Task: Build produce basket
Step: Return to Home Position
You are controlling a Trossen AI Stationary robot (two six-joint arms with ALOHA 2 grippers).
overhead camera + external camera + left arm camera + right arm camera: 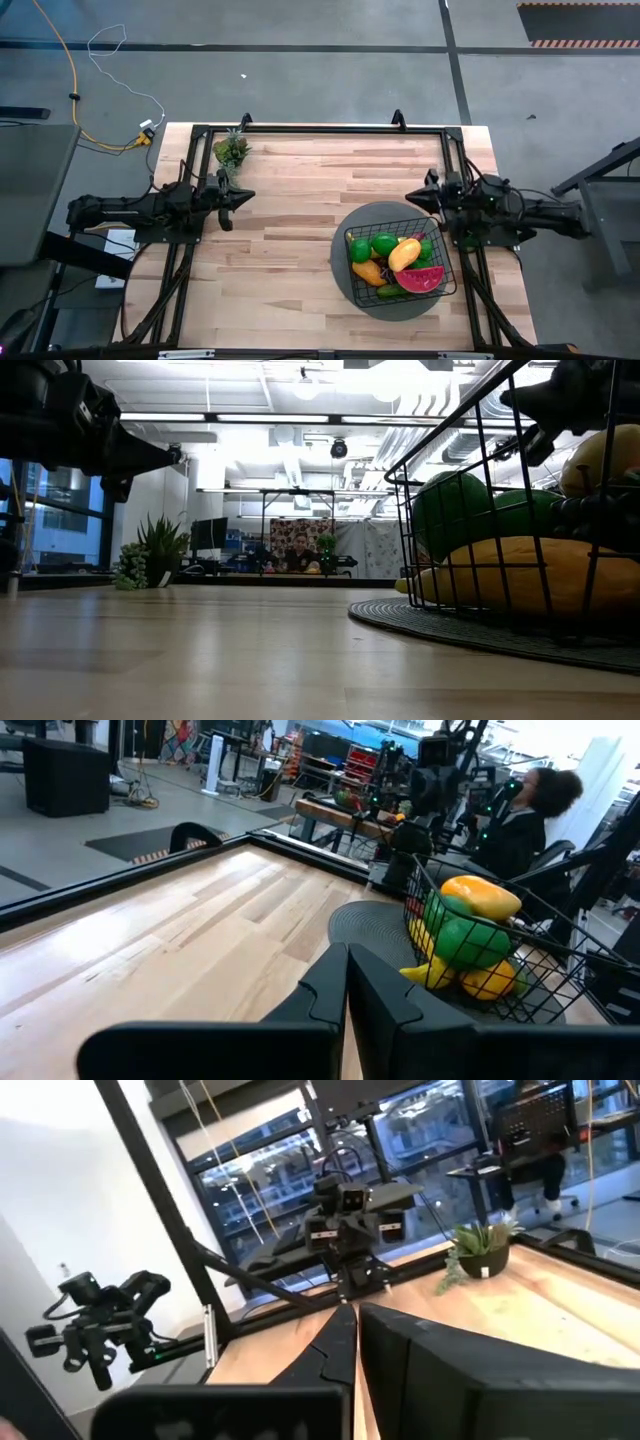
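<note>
My right hand (pixel 352 1312) has its two dark fingers pressed together above the wooden desk (pixel 570 1295). Across it I see the left arm (pixel 350 1220) facing me, a small potted plant (pixel 480 1252) nearby, windows behind

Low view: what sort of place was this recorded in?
Probably a robotics lab or open workshop: exposed ceiling ducts and strip lights, what looks like another framed rig beyond the wooden table, and a person seated among equipment.
</note>
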